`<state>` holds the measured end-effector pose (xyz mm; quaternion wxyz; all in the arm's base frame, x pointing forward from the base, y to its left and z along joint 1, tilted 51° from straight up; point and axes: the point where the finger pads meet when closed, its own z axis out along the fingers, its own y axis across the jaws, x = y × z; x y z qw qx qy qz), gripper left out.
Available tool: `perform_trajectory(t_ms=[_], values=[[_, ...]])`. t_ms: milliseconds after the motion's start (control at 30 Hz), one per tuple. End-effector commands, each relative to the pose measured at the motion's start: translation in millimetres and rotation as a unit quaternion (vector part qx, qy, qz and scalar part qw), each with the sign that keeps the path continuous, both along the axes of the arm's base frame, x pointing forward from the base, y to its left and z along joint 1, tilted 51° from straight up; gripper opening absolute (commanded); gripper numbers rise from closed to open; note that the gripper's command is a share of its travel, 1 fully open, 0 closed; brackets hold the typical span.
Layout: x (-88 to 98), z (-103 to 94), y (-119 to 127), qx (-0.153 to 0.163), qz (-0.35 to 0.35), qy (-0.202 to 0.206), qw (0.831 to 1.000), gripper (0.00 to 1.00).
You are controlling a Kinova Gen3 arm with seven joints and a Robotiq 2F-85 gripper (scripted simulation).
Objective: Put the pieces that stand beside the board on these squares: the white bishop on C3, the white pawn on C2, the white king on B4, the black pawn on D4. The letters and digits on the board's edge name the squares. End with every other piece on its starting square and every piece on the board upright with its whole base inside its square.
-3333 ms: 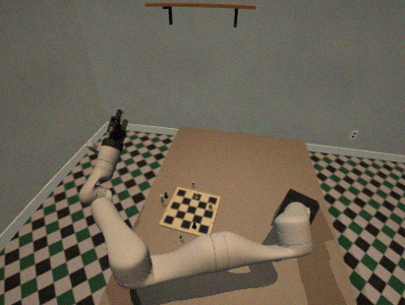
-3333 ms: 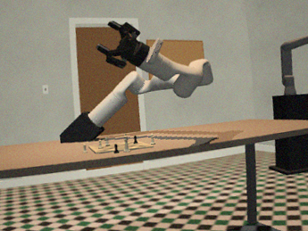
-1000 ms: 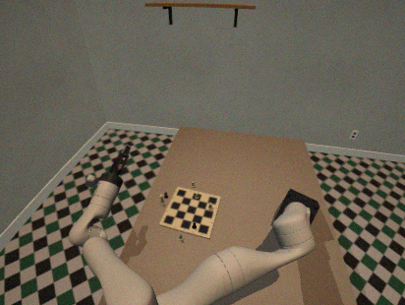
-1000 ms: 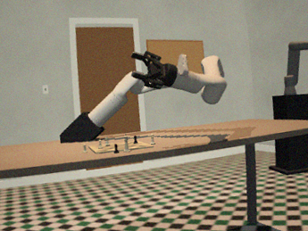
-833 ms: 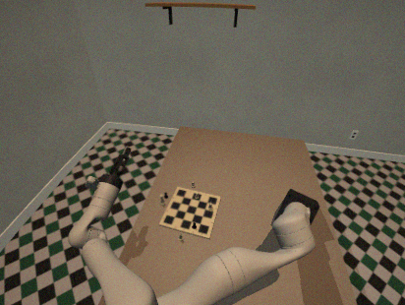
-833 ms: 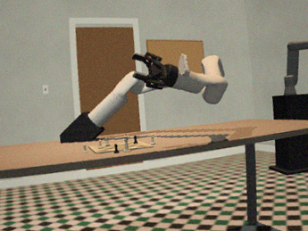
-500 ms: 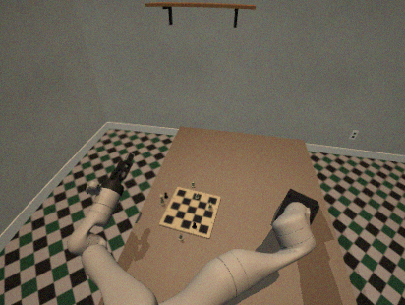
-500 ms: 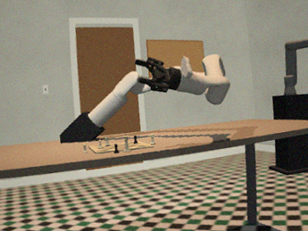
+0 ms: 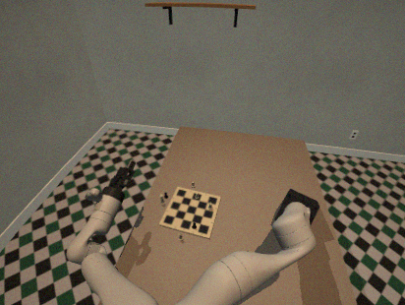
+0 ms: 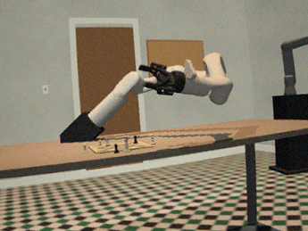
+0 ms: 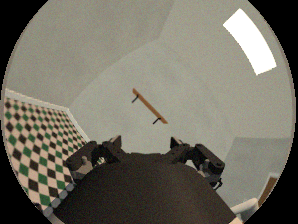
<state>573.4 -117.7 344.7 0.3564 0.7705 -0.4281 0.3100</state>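
The board lies on the table with two white pieces and a black piece on it. Beside its left edge in the top view stand a small black pawn and a taller white piece, apparently the king. One white piece stands beyond the far edge, another off the near edge; which is bishop or pawn is too small to tell. My gripper is open and empty, high and left of the board, pointing away from it.
The arm's black base stands on the table right of the board in the top view. The arm bends across the near side of that view. A wall shelf is on the far wall.
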Motion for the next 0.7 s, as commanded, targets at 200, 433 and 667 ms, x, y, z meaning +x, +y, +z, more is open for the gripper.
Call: perform_trajectory(t_ms=[200, 433, 667], values=[[-7.2, 0.2, 16, 0.022, -0.007, -0.022, 1.0, 1.0], [-14.1, -2.0, 32, 0.043, -0.014, -0.041, 0.998, 1.0], [-21.1, -4.2, 47, 0.064, -0.021, -0.059, 0.996, 1.0]])
